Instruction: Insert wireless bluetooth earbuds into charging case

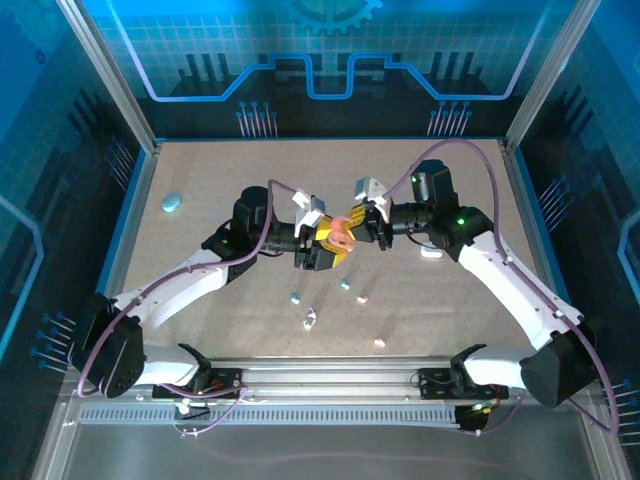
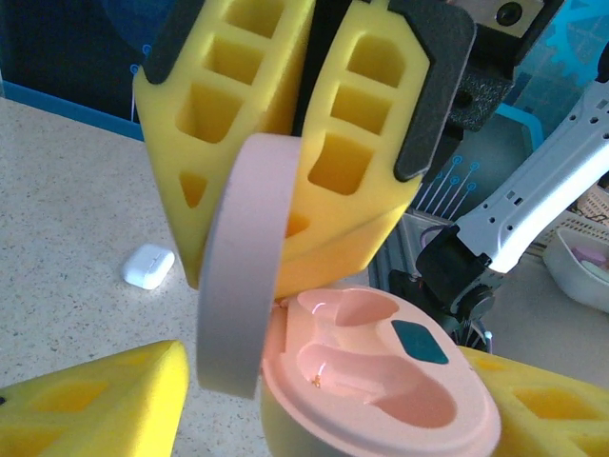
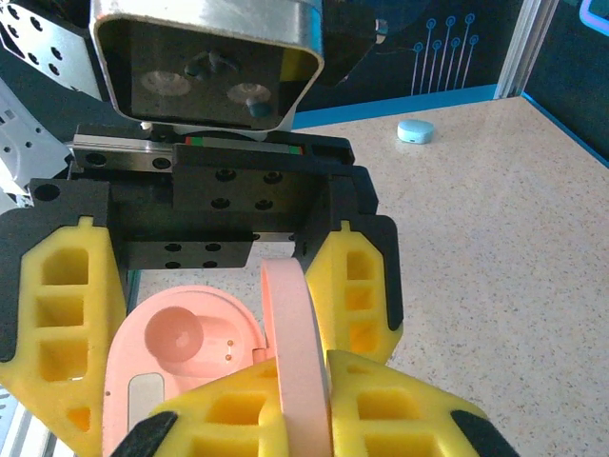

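A pink charging case (image 1: 343, 236) hangs open above the table's middle, between both grippers. My left gripper (image 1: 333, 247) is open around its base (image 2: 381, 381), with yellow fingers (image 2: 90, 405) on either side. Both sockets in the base are bare. My right gripper (image 3: 304, 409) is shut on the upright lid (image 3: 293, 343), pinching its edge. The same lid (image 2: 238, 276) stands at the base's left in the left wrist view. Several earbuds lie loose on the table nearer the arms' bases: light blue (image 1: 295, 298), pink (image 1: 363, 299) and white (image 1: 310, 320).
A light blue case (image 1: 172, 203) lies shut at the far left. A white case (image 1: 430, 252) sits under the right arm and also appears in the left wrist view (image 2: 147, 267). Metal frame posts and blue panels wall the table.
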`<state>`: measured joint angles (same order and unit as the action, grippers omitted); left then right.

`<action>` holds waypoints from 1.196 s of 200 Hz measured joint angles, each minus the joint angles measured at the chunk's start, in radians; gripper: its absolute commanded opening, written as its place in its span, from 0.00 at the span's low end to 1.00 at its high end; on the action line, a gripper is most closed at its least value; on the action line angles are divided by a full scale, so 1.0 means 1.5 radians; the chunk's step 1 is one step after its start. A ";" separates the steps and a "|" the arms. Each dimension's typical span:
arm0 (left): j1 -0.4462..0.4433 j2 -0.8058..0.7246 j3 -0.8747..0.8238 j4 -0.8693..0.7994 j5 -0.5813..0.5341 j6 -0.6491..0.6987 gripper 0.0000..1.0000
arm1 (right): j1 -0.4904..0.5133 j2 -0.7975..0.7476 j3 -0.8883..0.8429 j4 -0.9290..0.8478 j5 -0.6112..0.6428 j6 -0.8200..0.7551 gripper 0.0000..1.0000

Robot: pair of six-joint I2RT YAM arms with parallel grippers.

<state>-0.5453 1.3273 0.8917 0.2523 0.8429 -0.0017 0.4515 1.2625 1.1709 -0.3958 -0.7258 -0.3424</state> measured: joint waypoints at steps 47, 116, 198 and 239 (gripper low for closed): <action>-0.002 0.000 0.002 0.000 0.005 -0.001 0.46 | 0.000 0.000 0.000 0.000 0.018 -0.005 0.12; -0.003 0.000 0.002 0.000 0.001 0.001 0.37 | 0.000 0.000 0.000 -0.001 0.023 0.001 0.25; -0.003 -0.002 -0.034 0.069 -0.055 -0.018 0.35 | -0.020 -0.019 0.025 -0.021 0.023 0.177 0.55; -0.003 -0.003 -0.059 0.122 -0.102 -0.034 0.35 | -0.036 -0.094 0.041 -0.037 0.067 0.279 0.68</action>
<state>-0.5499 1.3235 0.8036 0.4351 0.6891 -0.0532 0.3977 1.1210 1.2324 -0.4515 -0.6247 0.0769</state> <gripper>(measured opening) 0.381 0.661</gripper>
